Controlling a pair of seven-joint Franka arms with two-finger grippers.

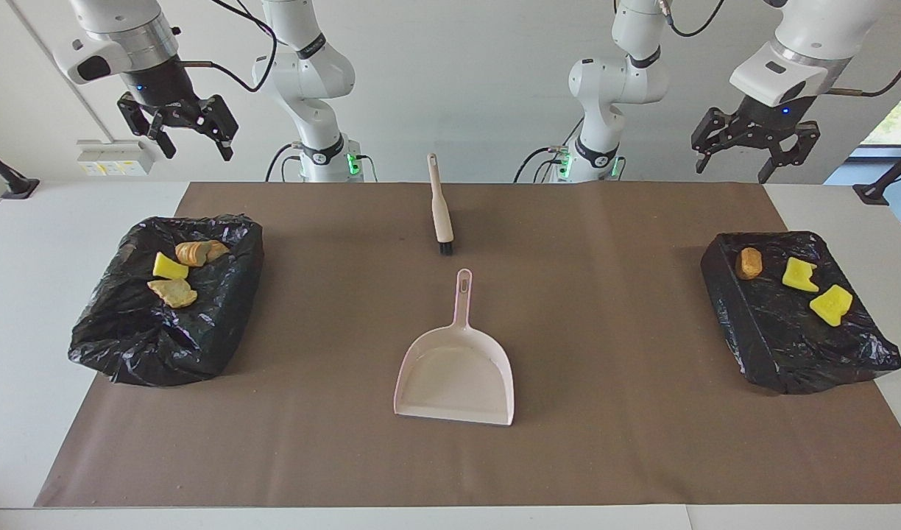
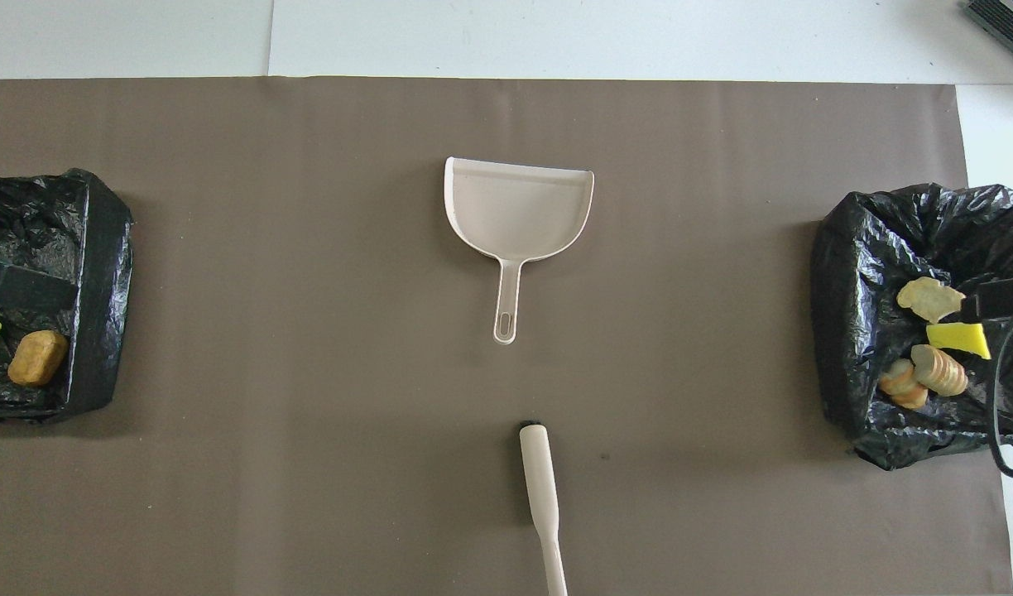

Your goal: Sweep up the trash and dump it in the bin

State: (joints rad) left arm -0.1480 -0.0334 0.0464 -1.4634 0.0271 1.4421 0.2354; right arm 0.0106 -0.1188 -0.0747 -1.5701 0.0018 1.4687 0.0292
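The left end effector (image 1: 754,151) is held high over the left arm's end of the surface (image 1: 612,456), fingers apart and empty; under it, a black-lined bin (image 1: 737,324) holds two yellow foam wedges (image 1: 799,274) and a brown nugget (image 1: 749,263). The right end effector (image 1: 179,132) is raised, fingers spread, empty, above the other lined bin (image 1: 126,346) with tan chunks (image 1: 174,293) and a yellow wedge (image 1: 169,267). The pink dustpan (image 1: 456,375) and brush (image 1: 440,208) lie midway between the end effectors.
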